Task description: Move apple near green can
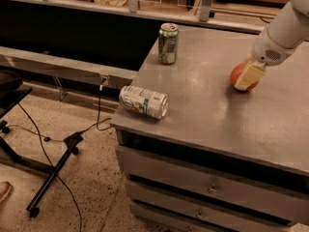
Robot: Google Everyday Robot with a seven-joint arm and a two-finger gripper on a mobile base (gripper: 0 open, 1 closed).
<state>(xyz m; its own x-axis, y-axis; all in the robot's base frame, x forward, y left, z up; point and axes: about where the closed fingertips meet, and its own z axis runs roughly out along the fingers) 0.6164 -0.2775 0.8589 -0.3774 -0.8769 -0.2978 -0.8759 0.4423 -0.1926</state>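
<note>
green can [168, 44] upright, round apple [236, 74] well apart, arm [286, 27] slanting down from upper right, gripper [243, 78] at apple, grasp state unclear

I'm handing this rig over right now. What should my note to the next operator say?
Hand: low on the table's right side, against the apple; grip unclear.
Apple: on the table, far from the green can.
Green can: upright at the far left corner.
White can: on its side at the near left edge.
Done: hand is at the apple.
Left: bring the apple near the green can.
</note>
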